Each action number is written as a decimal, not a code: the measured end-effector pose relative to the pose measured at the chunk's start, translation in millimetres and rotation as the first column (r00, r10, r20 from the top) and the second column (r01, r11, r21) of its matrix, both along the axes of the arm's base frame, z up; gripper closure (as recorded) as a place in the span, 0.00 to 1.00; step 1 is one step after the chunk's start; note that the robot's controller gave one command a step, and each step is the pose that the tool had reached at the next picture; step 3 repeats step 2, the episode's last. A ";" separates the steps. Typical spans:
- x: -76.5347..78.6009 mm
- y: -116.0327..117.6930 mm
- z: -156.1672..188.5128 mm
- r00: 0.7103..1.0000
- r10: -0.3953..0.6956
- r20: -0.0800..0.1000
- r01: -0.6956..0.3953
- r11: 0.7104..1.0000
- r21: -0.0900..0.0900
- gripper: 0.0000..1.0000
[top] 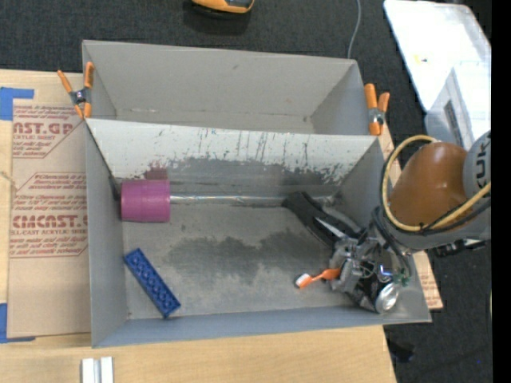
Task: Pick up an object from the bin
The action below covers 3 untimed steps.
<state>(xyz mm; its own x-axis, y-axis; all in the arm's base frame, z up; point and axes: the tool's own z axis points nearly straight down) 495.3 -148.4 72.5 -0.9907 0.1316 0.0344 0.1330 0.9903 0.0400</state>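
Observation:
My gripper [352, 267] is low in the bin's front right corner, close to the floor. A small orange piece with a white tip [314, 278] lies right at its left side, touching or nearly touching it. A black handle-like tool [313, 212] slants down from the back wall toward the gripper, its lower end reaching under the gripper's body.
A magenta cylinder [145, 200] lies against the left wall, with a thin silver rod [227, 199] running from it toward the black tool. A flat blue studded brick [151, 282] lies in the front left corner. The arm comes in over the right rim.

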 end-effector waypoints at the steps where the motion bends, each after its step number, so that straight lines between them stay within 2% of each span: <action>1: 5.4 -4.1 33.2 0.956 0.293 0.016 -0.294 0.956 0.006 1.00; 2: 1.5 -4.0 26.3 0.992 0.125 0.004 -0.125 0.992 0.006 1.00; 3: 1.5 -4.0 26.3 0.992 0.125 0.004 -0.125 0.992 0.006 1.00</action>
